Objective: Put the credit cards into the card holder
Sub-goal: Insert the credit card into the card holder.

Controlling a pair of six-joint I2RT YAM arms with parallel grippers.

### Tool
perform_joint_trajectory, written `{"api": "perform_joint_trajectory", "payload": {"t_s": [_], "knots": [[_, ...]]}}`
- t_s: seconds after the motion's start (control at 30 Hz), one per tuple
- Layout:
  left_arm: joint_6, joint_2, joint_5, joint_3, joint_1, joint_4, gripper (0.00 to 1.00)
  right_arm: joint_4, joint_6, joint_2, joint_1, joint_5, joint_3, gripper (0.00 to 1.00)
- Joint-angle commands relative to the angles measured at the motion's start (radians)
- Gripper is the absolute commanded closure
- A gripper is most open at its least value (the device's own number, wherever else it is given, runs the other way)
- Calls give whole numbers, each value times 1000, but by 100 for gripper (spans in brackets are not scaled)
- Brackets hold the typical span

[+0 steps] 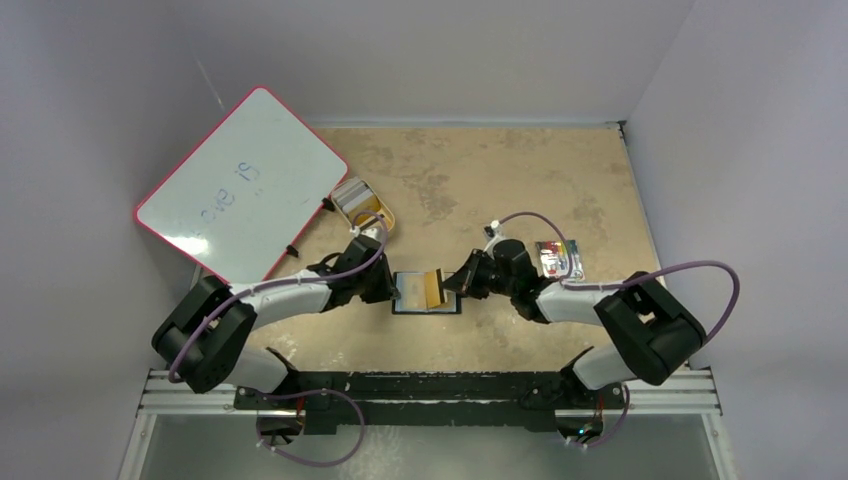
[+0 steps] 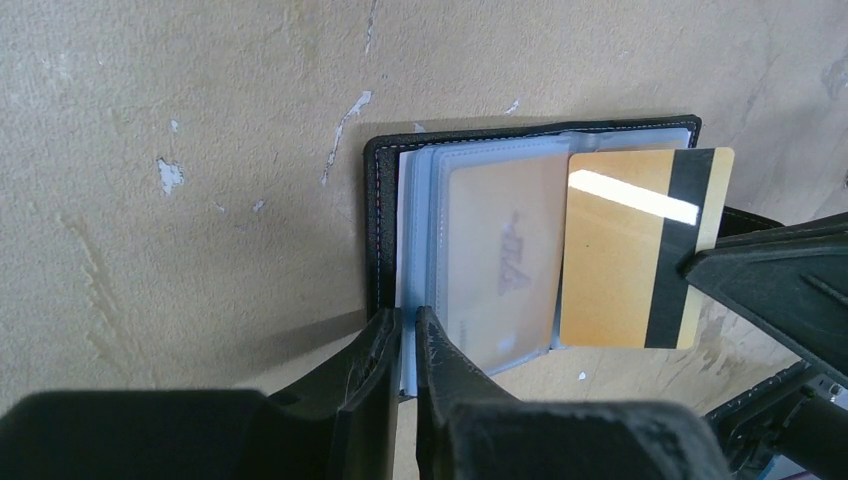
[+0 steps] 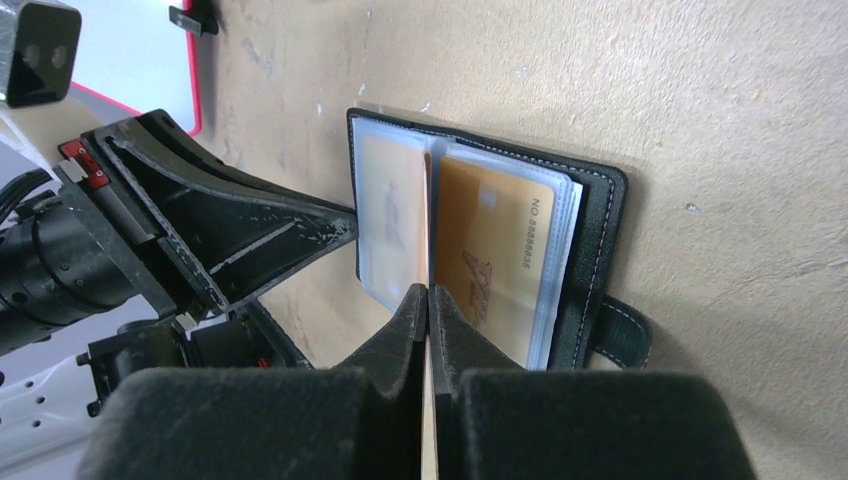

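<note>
**A:** Overhead view: what is entered?
**B:** The card holder (image 1: 408, 296) is recorded open at frame centre on the surface (image 1: 500, 180). The left hand (image 1: 388, 287) is set at its left edge and the right hand (image 1: 452, 284) at its right. The held credit card (image 1: 433, 289) is between them. Blue writing on the whiteboard (image 1: 240, 185), upper left, cannot be read.

**A:** Left wrist view?
**B:** The left hand is seen clenched on the left edge of the clear sleeves, bottom centre. The held credit card, gold with a black stripe, is laid over the right half. A sleeved credit card (image 2: 500, 260) is noted at centre, and its logo is too blurred to read.

**A:** Right wrist view?
**B:** The right hand is clenched on the held credit card, which is seen edge-on at centre. A numbered credit card (image 3: 495, 250) is listed in the right page. It is marked "NO" and a row of digits, mostly eights, with a slanted logo that cannot be made out.

**A:** Step and requirement?
**B:** Insertion is judged to be in hand. The card's edge is to be lined up with a sleeve mouth and slid in while the leaves are pinned apart.
</note>
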State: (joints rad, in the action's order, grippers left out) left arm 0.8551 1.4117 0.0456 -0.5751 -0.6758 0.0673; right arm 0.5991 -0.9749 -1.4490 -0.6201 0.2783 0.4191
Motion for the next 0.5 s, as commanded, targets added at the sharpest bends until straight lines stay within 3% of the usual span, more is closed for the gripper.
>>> {"api": "perform_joint_trajectory", "payload": {"t_s": [0.0,0.47], "knots": [[19,-18,-14,26,-11,-23,91,41,-15,6,-15,-20,-10,100],[37,-17,-17,50,-22,-42,93,-22,-23,56,-24,-79,-31,100]]}}
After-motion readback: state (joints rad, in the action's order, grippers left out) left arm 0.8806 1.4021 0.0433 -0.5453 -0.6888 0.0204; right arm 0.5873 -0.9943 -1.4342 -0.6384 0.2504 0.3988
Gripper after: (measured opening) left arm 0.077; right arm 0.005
